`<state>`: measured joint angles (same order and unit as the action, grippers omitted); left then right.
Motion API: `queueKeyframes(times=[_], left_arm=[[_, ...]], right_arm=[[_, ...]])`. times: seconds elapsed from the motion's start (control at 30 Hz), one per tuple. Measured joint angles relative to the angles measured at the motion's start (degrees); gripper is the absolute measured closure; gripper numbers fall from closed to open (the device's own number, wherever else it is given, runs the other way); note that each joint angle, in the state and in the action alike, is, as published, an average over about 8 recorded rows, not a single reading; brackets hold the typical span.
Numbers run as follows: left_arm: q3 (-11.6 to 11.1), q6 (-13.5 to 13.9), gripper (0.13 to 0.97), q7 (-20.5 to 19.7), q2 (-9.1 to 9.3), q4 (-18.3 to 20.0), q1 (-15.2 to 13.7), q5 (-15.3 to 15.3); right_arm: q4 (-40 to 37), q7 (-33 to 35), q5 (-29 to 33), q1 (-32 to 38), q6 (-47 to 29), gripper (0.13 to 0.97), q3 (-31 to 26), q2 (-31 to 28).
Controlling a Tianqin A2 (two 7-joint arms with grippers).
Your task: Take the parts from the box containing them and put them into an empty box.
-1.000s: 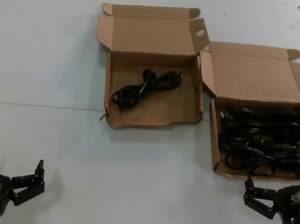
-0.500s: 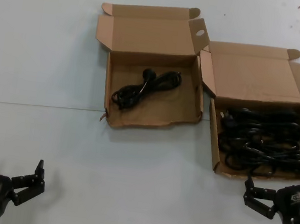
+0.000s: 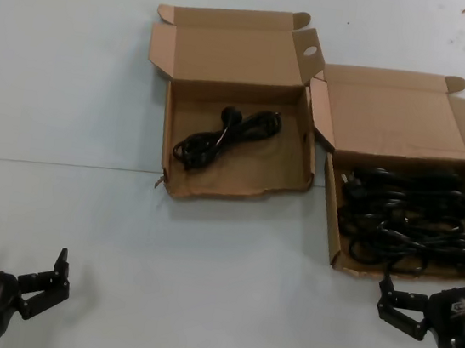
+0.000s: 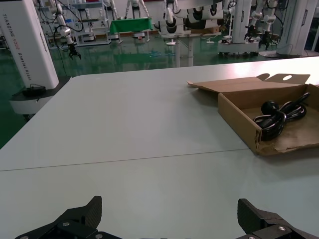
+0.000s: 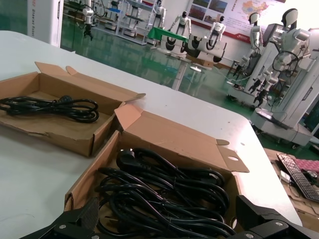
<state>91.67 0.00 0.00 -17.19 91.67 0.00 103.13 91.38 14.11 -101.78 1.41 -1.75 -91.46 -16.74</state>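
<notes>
The wider brown box (image 3: 332, 226) with the neat front rim stands at the right and holds several coiled black power cords (image 3: 402, 218). They also show in the right wrist view (image 5: 164, 191). The squarer box (image 3: 230, 189) with the ragged front rim stands left of it and holds one coiled cord (image 3: 224, 137), which also shows in the left wrist view (image 4: 276, 115). My right gripper (image 3: 439, 285) is open and empty, just in front of the wider box's front rim. My left gripper (image 3: 12, 255) is open and empty, low over the table at the near left, far from both boxes.
Both lids stand open toward the far side, with side flaps spread; the wider box's left flap (image 3: 322, 113) touches the squarer box's right wall. A seam (image 3: 62, 164) runs across the white table. Bare table lies between my left gripper and the boxes.
</notes>
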Motion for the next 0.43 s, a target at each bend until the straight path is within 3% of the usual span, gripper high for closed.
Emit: queueKeyframes(times=[0.43], left_arm=[[0.0,0.0,0.132,0.0,0.00,0.0,0.0,0.0]], right_arm=[[0.0,0.0,0.0,0.0,0.0,0.129,0.0,0.0]])
